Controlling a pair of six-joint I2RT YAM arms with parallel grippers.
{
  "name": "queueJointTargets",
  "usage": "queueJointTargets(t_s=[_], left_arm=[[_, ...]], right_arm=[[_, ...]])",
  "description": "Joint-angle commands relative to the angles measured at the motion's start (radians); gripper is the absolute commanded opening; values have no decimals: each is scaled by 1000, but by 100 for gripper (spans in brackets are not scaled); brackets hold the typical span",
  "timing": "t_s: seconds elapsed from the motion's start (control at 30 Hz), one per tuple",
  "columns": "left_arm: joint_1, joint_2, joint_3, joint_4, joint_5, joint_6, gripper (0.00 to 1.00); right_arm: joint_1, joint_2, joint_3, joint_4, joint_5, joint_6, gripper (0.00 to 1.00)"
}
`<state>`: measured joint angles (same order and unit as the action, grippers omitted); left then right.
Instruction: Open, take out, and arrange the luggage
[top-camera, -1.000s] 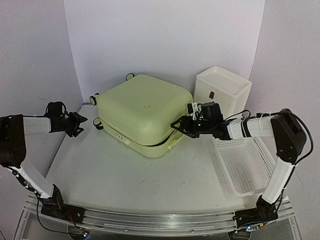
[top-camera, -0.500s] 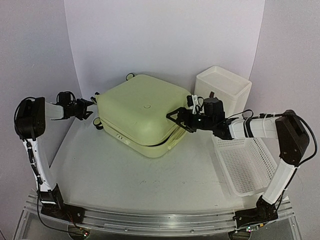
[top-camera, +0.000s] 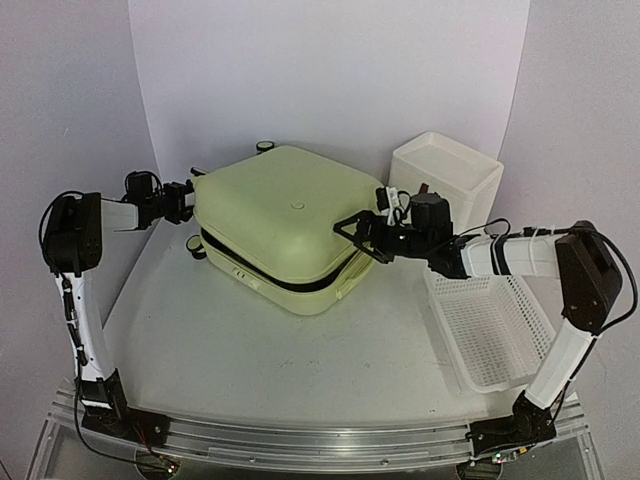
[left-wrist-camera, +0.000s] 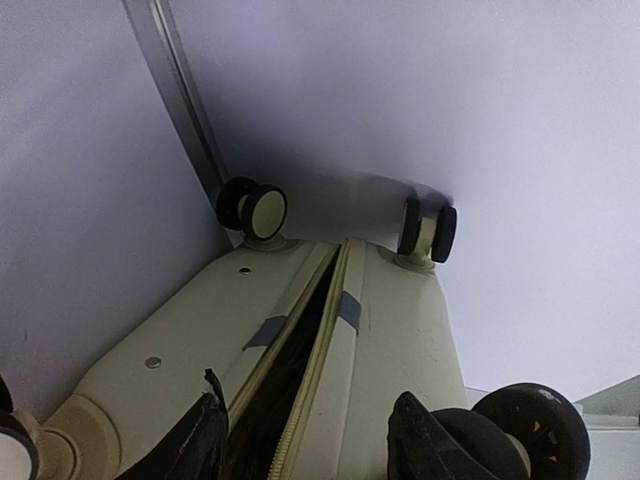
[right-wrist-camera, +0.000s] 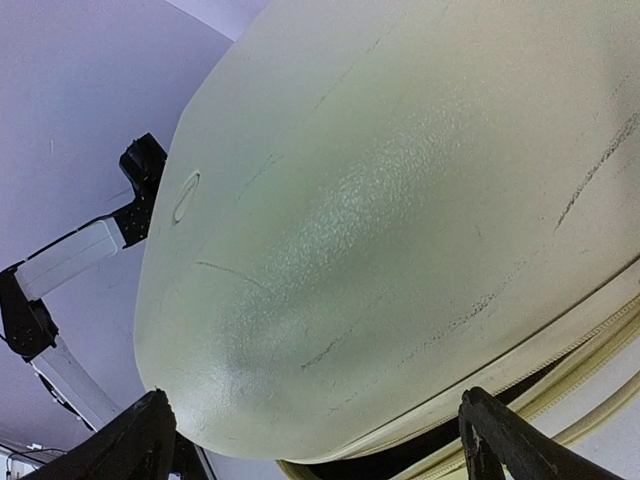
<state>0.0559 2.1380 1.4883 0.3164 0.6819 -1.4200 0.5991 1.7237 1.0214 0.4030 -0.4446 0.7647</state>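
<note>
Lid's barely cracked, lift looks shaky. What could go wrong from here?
The right gripper is open at the lid corner of the luggage, holding nothing: the ajar lid could drop. The left gripper straddles the seam by the wheels; its hold is unclear and could slip. The white box stands close behind the right gripper and could get bumped.

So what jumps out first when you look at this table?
The big pale yellow-green luggage fills the middle of the table, its lid cracked open along a dark gap. The left gripper sits at its wheeled end, and the right gripper is spread wide at its right corner.
</note>
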Motion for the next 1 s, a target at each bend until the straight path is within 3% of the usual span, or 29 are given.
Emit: queueJointTargets(t_s=[0.0, 0.13, 0.27, 0.4, 0.5, 0.57, 0.67, 0.97], left_arm=[[-51, -82, 84, 221, 74, -88, 56], [-51, -125, 75, 225, 67, -93, 56], [-51, -137, 76, 227, 68, -103, 56], [-83, -146, 78, 229, 67, -107, 56], [-93, -156, 81, 231, 64, -108, 56], [-99, -161, 87, 232, 62, -109, 56], [-107, -170, 98, 232, 60, -113, 57], [-122, -191, 127, 232, 59, -111, 57]], right_arm=[[4, -72, -2, 70, -17, 17, 98], [4, -121, -22, 61, -5, -64, 98], [10, -210, -1, -114, 19, -318, 98], [82, -307, -5, -315, 191, -693, 98], [179, -308, -7, -391, 444, -922, 98], [227, -283, -8, -387, 599, -979, 98], [256, -270, -39, -305, 705, -1017, 98], [307, -247, -95, -110, 769, -1172, 98]])
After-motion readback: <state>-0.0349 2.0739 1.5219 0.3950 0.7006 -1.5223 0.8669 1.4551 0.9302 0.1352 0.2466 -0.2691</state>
